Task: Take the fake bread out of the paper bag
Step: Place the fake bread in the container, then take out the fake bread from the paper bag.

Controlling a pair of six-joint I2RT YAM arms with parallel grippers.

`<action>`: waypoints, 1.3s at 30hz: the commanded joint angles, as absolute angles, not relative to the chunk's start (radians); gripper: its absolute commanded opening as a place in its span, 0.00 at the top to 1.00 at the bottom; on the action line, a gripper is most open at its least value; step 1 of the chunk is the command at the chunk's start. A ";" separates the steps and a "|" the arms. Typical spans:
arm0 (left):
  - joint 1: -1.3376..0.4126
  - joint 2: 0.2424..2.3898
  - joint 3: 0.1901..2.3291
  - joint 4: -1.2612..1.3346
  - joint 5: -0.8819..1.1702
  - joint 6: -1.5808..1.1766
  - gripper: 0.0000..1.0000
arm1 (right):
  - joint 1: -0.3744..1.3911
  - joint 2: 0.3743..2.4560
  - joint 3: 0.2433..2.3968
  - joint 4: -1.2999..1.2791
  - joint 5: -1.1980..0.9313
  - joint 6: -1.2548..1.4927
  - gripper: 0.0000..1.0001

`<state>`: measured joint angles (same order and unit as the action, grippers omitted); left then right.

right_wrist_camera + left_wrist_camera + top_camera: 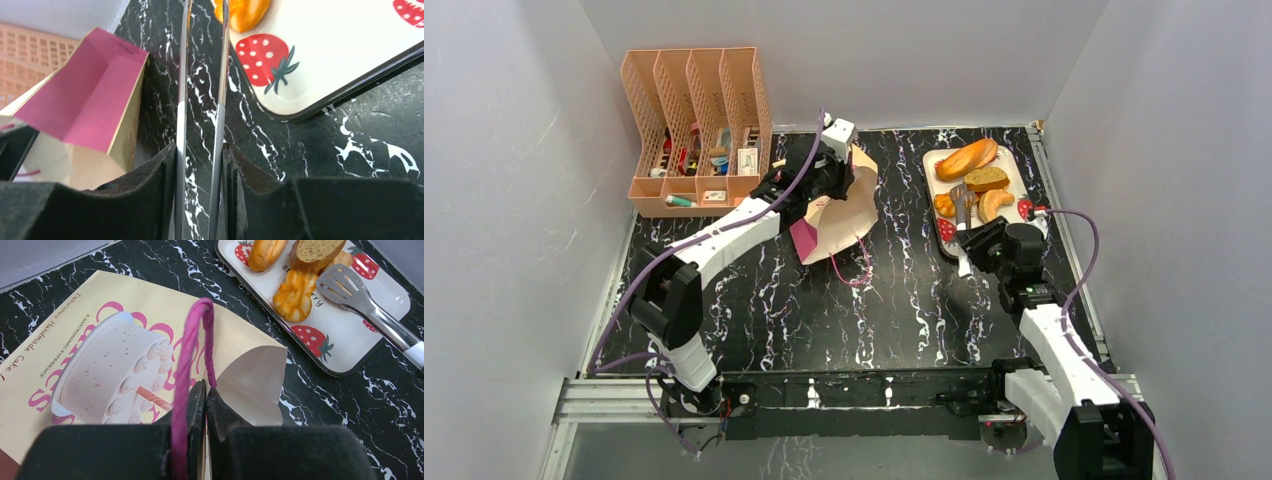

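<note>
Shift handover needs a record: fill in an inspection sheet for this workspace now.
Surface: black table with white veining.
Job's things: paper bag held by its rim; bread pieces on the strawberry tray.
Clutter: file rack with small items, far left corner.
Grippers: left gripper shut on the bag's rim; right gripper shut on the tongs.
Cables: purple cable along each arm.
Surroundings: plain grey walls on three sides.
</note>
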<state>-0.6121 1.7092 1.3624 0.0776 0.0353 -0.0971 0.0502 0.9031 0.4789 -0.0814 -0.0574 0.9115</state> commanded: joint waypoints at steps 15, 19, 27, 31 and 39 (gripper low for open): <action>-0.614 1.751 1.442 0.069 0.085 -0.084 1.00 | 0.374 0.668 0.651 -0.368 -0.136 0.737 0.74; -0.614 1.772 1.472 0.057 0.087 -0.088 1.00 | 0.378 0.635 0.673 -0.443 -0.184 0.724 0.75; -0.614 1.794 1.495 0.052 0.100 -0.095 1.00 | 0.383 0.639 0.720 -0.488 -0.290 0.706 0.76; -0.614 1.794 1.496 0.048 0.097 -0.091 1.00 | 0.390 0.648 0.736 -0.478 -0.313 0.713 0.76; -0.614 1.798 1.510 0.037 0.133 -0.087 1.00 | 0.456 0.707 0.693 -0.381 -0.318 0.758 0.76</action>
